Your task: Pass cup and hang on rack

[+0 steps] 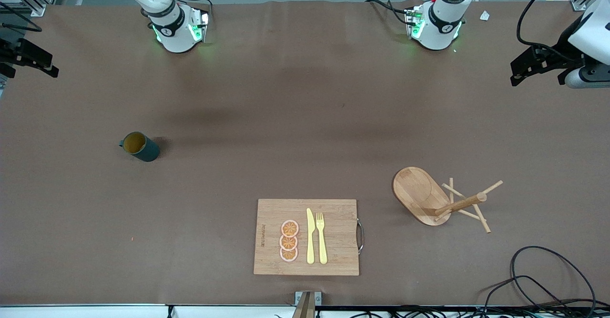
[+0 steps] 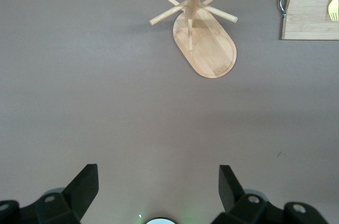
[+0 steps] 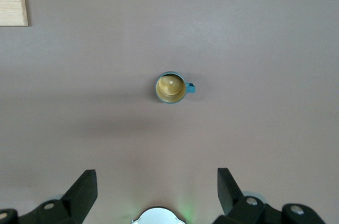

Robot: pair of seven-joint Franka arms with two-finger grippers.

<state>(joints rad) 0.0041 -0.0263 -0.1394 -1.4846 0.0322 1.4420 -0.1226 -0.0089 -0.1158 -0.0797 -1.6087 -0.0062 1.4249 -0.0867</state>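
Note:
The dark teal cup with a mustard-yellow inside stands upright on the brown table toward the right arm's end; it also shows in the right wrist view, handle out to one side. The wooden rack stands upright toward the left arm's end, its post and pegs bare; it also shows in the left wrist view. My right gripper is open, empty, high over the table near the cup. My left gripper is open, empty, high over the table near the rack.
A wooden cutting board with a metal handle lies near the front camera, between cup and rack. It carries three orange slices, a yellow knife and a yellow fork. Black cables lie nearer the camera than the rack.

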